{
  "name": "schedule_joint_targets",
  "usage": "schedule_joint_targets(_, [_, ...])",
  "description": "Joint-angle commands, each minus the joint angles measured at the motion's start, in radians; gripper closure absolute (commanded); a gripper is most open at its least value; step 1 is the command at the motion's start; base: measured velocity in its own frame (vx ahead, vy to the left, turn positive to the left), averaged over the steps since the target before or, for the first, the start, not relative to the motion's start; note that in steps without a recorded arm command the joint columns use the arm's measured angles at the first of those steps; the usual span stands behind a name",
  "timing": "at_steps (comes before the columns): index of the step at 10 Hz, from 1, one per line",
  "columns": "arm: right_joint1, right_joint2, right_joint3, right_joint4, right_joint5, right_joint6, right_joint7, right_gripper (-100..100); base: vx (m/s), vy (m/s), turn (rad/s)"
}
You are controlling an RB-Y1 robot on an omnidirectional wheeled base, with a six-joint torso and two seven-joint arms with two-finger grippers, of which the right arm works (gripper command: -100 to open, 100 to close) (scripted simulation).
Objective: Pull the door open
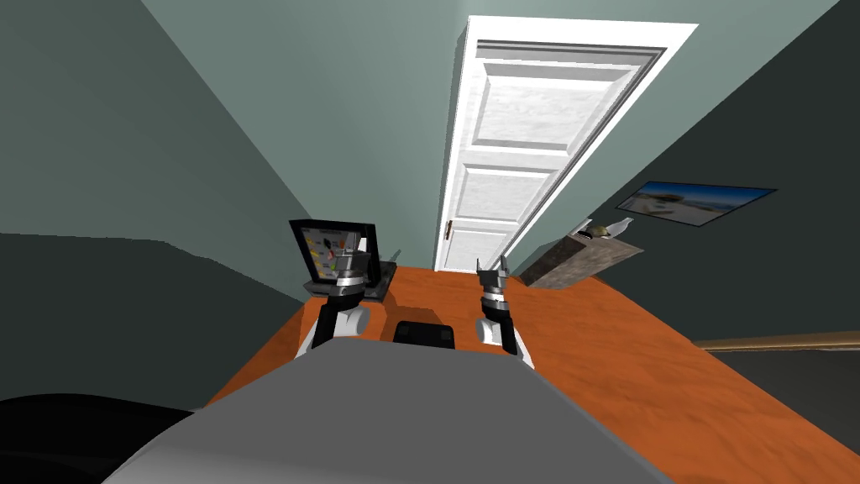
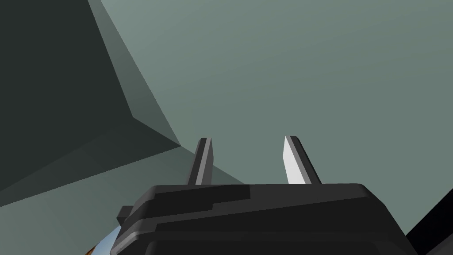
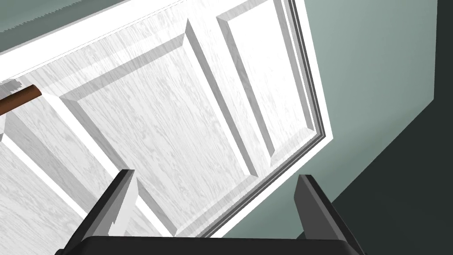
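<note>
Up the middle of the head view, from just above centre to the top edge, we see the white panelled door [image 1: 521, 151]. It sits inside its white frame [image 1: 588, 30] with its face turned towards us. Its long axis runs from floor to ceiling. On screen that axis leans to the upper right, a slant the right wall's edge shares. The small brown handle [image 1: 449, 227] sits low on the door's left edge, near the centre of the frame.

From the right wrist, the handle [image 3: 20, 98] reads as a short brown bar lying along the door's long edge. Its rounded end points towards the panels, and it is well apart from both fingers.

The right gripper [image 1: 491, 265] is just right of centre in the head view, below the door's foot and clear of it. At the right wrist, this gripper [image 3: 215, 175] has its fingers spread wide with nothing between them, aimed at the door's panels [image 3: 177, 115].

The left gripper [image 1: 354, 245] is raised left of centre. From the left wrist, its fingers [image 2: 247, 139] stand apart on nothing, closer together than the right's.

Behind it stands a black-framed panel [image 1: 326, 244] with coloured marks. An orange-brown floor [image 1: 655, 378] fills the lower right. A low cabinet [image 1: 579, 259] sits right of the door, and a wall picture [image 1: 695, 202] hangs further right.
</note>
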Motion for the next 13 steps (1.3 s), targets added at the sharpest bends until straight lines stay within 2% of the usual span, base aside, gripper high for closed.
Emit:
schedule_joint_targets(1, [-0.009, -0.01, 0.006, 0.036, -0.017, -0.009, -0.041, -100, 0.103, 0.021, 0.045])
schedule_joint_targets(13, [-0.073, -0.067, 0.057, 0.29, -0.137, -0.063, -0.32, -100, 0.102, 0.017, 0.035])
